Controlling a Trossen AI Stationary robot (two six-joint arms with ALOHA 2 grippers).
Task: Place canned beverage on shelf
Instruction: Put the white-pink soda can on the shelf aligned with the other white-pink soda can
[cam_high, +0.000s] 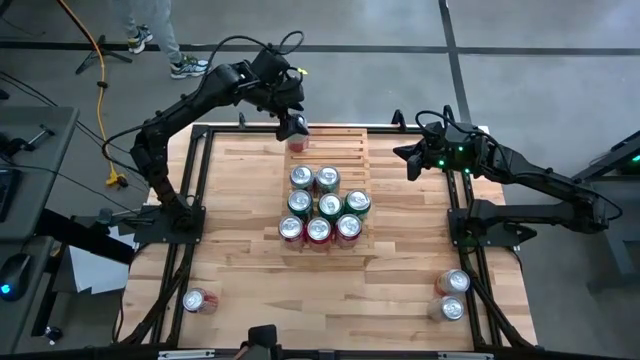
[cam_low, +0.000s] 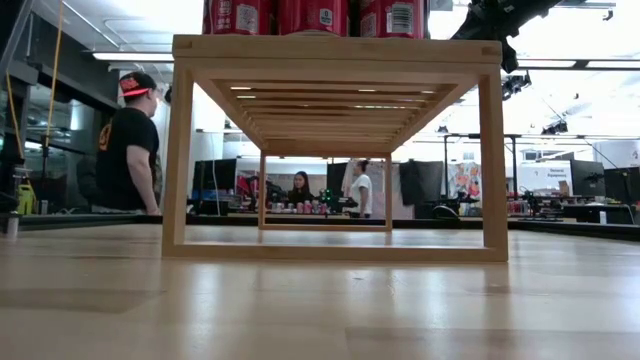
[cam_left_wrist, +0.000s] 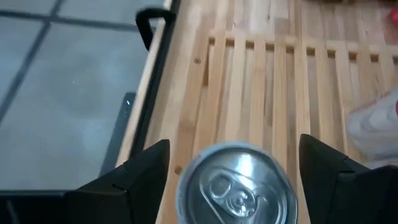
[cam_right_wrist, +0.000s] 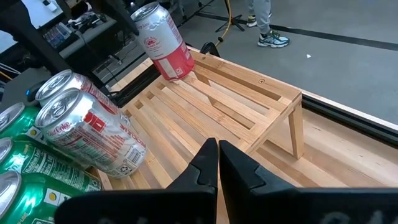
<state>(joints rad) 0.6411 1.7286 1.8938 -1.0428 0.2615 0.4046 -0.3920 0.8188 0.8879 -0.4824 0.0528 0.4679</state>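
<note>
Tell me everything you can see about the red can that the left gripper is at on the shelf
The red can is an aluminium drink can, red with a white label and a silver top with its pull tab in place. It stands at the far back edge of the shelf, near its left corner, apart from the other cans. It looks upright on the slats. The left gripper straddles it from above, fingers open either side, apparently not touching it.
</note>
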